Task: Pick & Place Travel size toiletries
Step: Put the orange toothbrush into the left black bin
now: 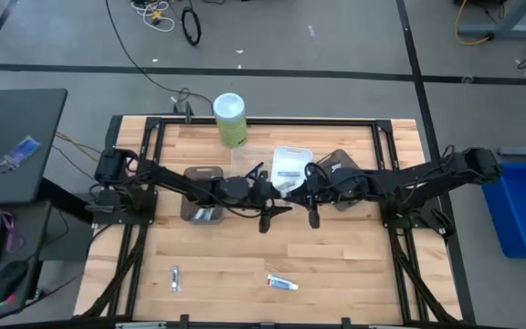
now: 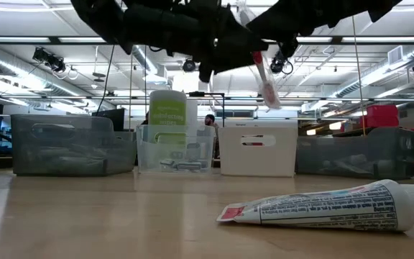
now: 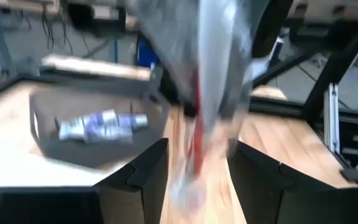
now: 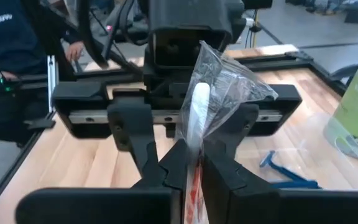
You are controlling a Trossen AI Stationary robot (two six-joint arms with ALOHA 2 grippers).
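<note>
Toothbrush in crinkly clear wrapper (image 4: 199, 118) hangs mid-air above the desk (image 1: 336, 265), clamped in the right jaws (image 4: 188, 163); left jaws (image 3: 194, 171) stand apart facing it. Several toiletries sit in trays; white tube (image 1: 282, 282) and silver piece (image 1: 174, 279) remain unplaced

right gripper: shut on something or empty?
Shut on the wrapped toothbrush: the right gripper pinches its clear wrapper, held up off the table, facing the open left gripper.
</note>
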